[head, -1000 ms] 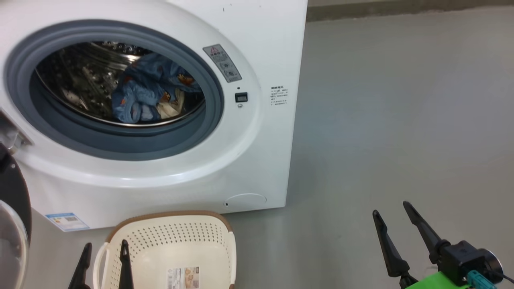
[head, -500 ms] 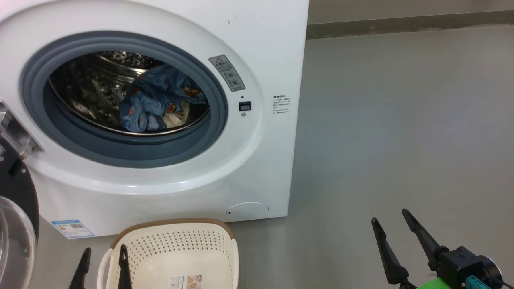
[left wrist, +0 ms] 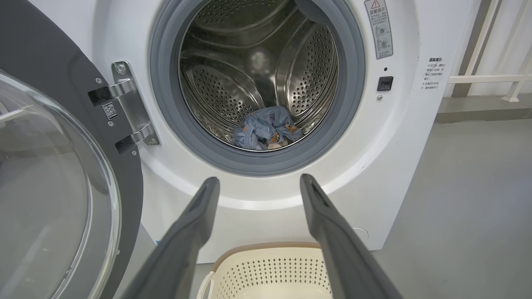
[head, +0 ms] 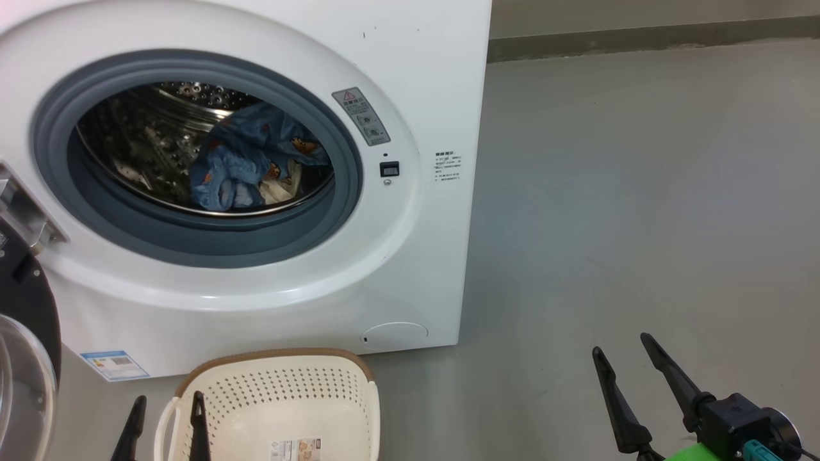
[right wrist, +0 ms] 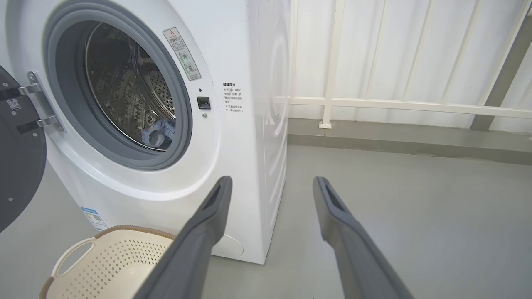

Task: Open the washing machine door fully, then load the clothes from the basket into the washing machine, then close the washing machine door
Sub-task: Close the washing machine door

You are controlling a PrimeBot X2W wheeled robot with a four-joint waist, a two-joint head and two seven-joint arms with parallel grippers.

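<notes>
A grey floor (head: pixel 608 192) is seen across the right of the head view, backed by a white panelled wall (right wrist: pixel 395 50); the washing machine (head: pixel 423 64) stands upper left, its door (head: pixel 29 301) swung open at the left edge; the clothes (head: pixel 243 166) lie in the drum; the basket (head: pixel 288 390) sits bottom centre; the left gripper (head: pixel 168 398), lower left, and right gripper (head: pixel 621 344), lower right, are held spread wide, gripping nothing.

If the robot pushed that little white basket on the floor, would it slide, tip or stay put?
Probably very light: the basket is thin perforated plastic, and what shows of its inside looks empty. On the smooth grey floor it would likely slide at a nudge rather than tip, since it looks wide and low.
</notes>
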